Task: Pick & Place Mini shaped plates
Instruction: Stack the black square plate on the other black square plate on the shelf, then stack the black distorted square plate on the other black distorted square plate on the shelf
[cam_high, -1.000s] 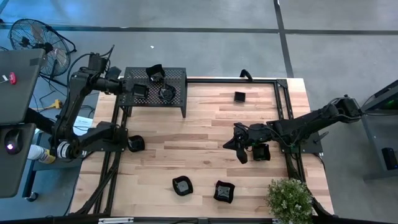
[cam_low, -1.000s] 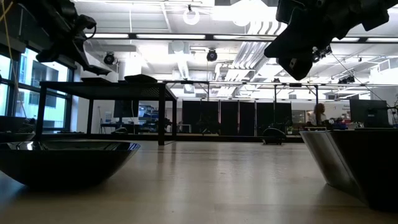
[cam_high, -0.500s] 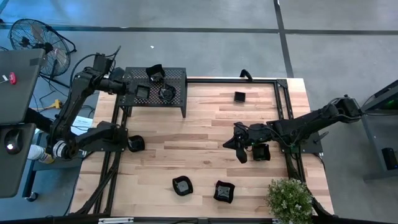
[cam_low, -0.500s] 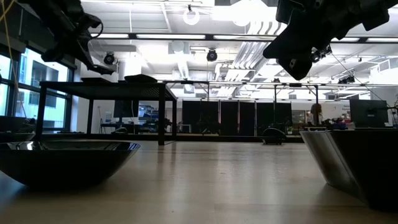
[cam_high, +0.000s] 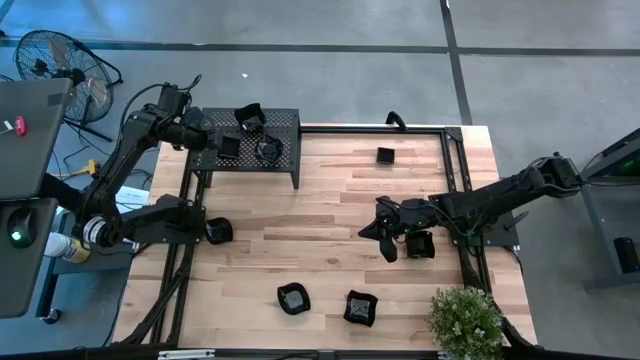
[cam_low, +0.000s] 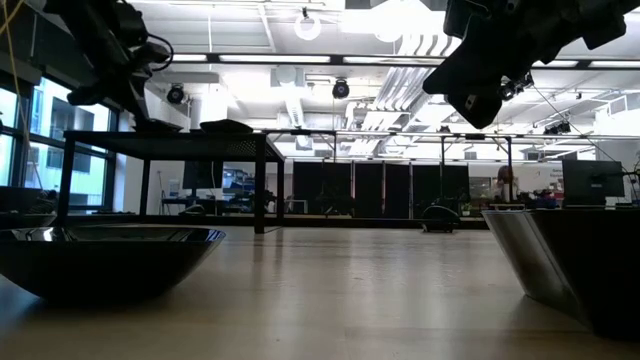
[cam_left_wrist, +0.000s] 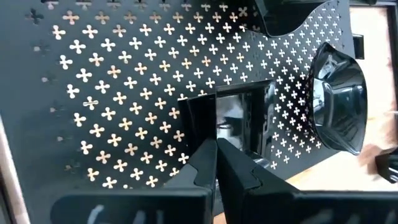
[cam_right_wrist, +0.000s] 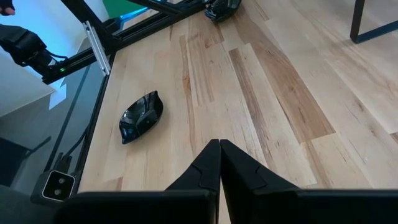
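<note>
Fingers of the left gripper (cam_left_wrist: 217, 163) pressed together above the square plate (cam_left_wrist: 233, 121).

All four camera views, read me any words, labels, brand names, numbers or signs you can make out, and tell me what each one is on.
None can be read in any view.
The perforated rack carries only cross-shaped cut-outs, no lettering.
The mini shaped plates are plain glossy black.
Faint marks on the left gripper body are too blurred to read.
</note>
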